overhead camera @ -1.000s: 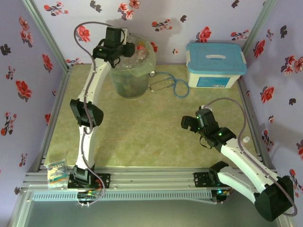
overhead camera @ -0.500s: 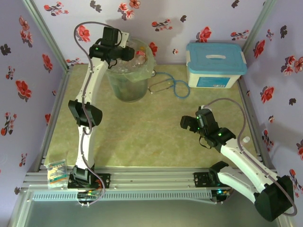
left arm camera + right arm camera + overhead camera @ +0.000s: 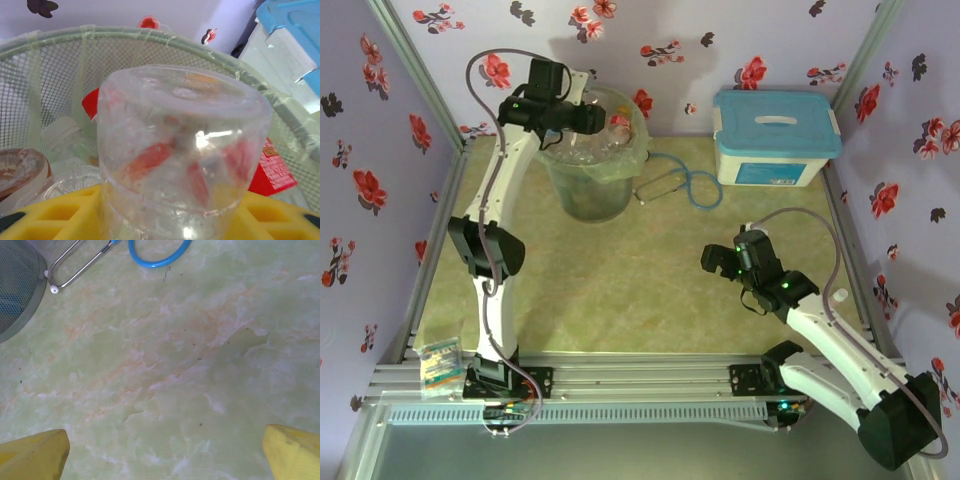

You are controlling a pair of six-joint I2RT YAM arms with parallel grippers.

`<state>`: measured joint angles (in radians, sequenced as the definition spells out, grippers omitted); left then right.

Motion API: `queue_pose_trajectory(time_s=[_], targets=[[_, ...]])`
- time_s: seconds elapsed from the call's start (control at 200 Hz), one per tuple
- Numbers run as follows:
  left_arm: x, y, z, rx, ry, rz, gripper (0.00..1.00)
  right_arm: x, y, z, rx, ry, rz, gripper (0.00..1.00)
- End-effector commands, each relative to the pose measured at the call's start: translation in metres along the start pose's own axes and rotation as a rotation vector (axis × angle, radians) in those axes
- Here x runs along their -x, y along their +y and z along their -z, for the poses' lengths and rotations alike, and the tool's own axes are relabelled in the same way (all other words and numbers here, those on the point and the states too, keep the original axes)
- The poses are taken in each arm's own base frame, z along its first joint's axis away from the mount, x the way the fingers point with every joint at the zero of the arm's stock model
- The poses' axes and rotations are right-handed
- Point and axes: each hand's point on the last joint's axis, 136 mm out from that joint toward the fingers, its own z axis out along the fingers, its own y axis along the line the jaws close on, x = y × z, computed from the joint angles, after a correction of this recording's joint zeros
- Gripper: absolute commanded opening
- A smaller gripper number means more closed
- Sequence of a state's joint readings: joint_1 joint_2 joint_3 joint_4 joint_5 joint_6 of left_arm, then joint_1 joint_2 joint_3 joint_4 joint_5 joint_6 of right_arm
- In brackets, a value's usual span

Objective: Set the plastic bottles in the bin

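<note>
The left gripper (image 3: 603,119) is reaching over the bin (image 3: 590,188), which is standing at about 11 o'clock on the table (image 3: 620,290). Its yellow fingers (image 3: 47,212) are pinching a clear bottle (image 3: 185,150) with red markings, the bottle's base facing the wrist camera and hanging above the bin's mouth. More bottles (image 3: 62,142) are lying inside against the mesh wall, along with something red (image 3: 272,172) at the 3 o'clock side. Just beside the bin toward 3 o'clock a stethoscope (image 3: 675,185) with blue tubing is lying flat, and beyond it, at about 1 o'clock, a white box with a blue lid (image 3: 777,135) is sitting against the far wall. A small packet (image 3: 438,360) is resting on the rail at 7 o'clock. The right gripper (image 3: 165,450) is hovering at about 4 o'clock over bare table, its fingers spread wide and gripping nothing, well apart from the stethoscope. Compared with a second ago, the left arm's elbow is swinging out toward 9 o'clock and its fingers are shifting slightly toward 6 o'clock, while the right arm is staying where it was.
</note>
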<state>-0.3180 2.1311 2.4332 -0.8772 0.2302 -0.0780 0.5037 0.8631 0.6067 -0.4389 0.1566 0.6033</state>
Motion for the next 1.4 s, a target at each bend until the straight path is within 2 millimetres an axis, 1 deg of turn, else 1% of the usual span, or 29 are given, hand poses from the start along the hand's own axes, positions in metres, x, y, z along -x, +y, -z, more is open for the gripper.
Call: queue_pose_trajectory(time_s=[0.0,0.105,0.255,0.36,0.425,0.45,0.495,0.52,0.585,0.675,0.75,0.84,0.965,1.11,1.26,1.285,1.355,1.395], targets=[[0.021,-0.018,0.031,-0.054,-0.087,0.044,0.58,0.001,-0.003,0.003,-0.007,-0.013,-0.008,0.99],[0.03,-0.02,0.038,-0.057,-0.128,0.046,0.62,-0.001,-0.003,0.001,-0.009,-0.007,-0.004,0.99],[0.033,-0.021,0.039,-0.058,-0.142,0.05,0.68,-0.003,-0.004,0.0,-0.008,-0.003,-0.002,0.99],[0.037,-0.013,0.04,-0.012,-0.161,0.051,0.74,-0.004,-0.005,0.0,-0.014,-0.002,-0.002,0.99],[0.041,-0.007,0.041,0.028,-0.178,0.058,0.75,-0.005,-0.006,0.0,-0.016,0.0,-0.001,0.99],[0.042,-0.004,0.043,0.041,-0.187,0.065,0.73,-0.004,-0.006,0.0,-0.016,-0.002,-0.002,0.99],[0.043,-0.001,0.042,0.057,-0.199,0.074,0.61,-0.004,-0.007,0.0,-0.017,-0.003,-0.001,0.99],[0.044,0.0,0.042,0.063,-0.204,0.076,0.57,-0.005,-0.007,-0.001,-0.017,-0.002,-0.002,0.99],[0.044,0.002,0.039,0.071,-0.214,0.081,0.52,-0.004,-0.006,-0.001,-0.013,-0.003,-0.005,0.99],[0.041,0.002,0.028,0.069,-0.202,0.076,0.44,-0.005,-0.006,-0.002,-0.014,-0.001,-0.004,0.99],[0.041,0.005,0.017,0.072,-0.192,0.076,0.41,-0.005,-0.006,-0.002,-0.013,-0.001,-0.004,0.99],[0.048,0.008,0.008,0.079,-0.222,0.076,0.37,-0.005,-0.005,-0.002,-0.011,0.001,-0.005,0.99],[0.056,0.013,-0.003,0.101,-0.257,0.07,0.39,-0.006,-0.006,-0.002,-0.012,0.003,-0.01,0.99],[0.044,0.022,-0.026,0.134,-0.191,0.068,0.39,-0.007,-0.006,-0.002,-0.01,0.002,-0.013,0.99],[0.037,0.029,-0.034,0.17,-0.176,0.054,0.41,-0.007,-0.006,-0.004,-0.012,0.003,-0.012,0.99],[0.034,0.03,-0.037,0.173,-0.166,0.048,0.38,-0.007,-0.006,-0.004,-0.01,0.003,-0.012,0.99],[0.021,0.034,-0.05,0.179,-0.114,0.042,0.23,-0.008,-0.005,-0.006,-0.006,0.007,-0.015,0.99],[0.011,0.035,-0.056,0.179,-0.075,0.04,0.18,-0.008,-0.004,-0.006,-0.003,0.009,-0.015,0.99]])
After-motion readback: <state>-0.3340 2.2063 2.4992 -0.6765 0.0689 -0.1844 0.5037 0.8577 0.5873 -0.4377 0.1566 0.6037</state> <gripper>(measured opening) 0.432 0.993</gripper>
